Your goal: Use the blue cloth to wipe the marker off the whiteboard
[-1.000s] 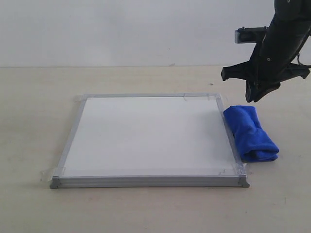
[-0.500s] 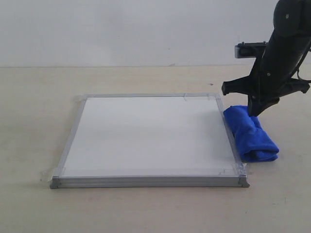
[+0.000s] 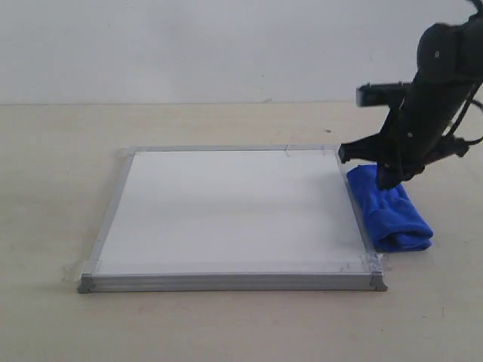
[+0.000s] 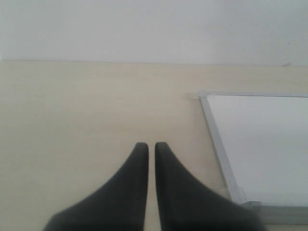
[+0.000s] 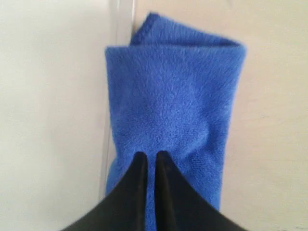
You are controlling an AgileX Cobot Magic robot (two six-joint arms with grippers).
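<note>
The whiteboard (image 3: 226, 207) lies flat on the table, and its white surface shows no marker line in any view. Against its right frame lies the folded blue cloth (image 3: 398, 217). My right gripper (image 3: 389, 179) is down at the cloth's far end, its fingers almost together. From the right wrist, the gripper (image 5: 147, 155) is shut just over the blue cloth (image 5: 173, 96), with nothing pinched that I can see; the whiteboard (image 5: 48, 96) runs alongside. My left gripper (image 4: 147, 145) is shut and empty over bare table, beside a corner of the whiteboard (image 4: 264, 139). It is out of the exterior view.
The table (image 3: 60, 151) is pale beige wood with a white wall (image 3: 189, 45) behind it. Clear tape (image 3: 83, 265) holds the board's corners down.
My right gripper has come down and slightly left, from above the cloth onto its far end. The cloth and the board have not moved.
</note>
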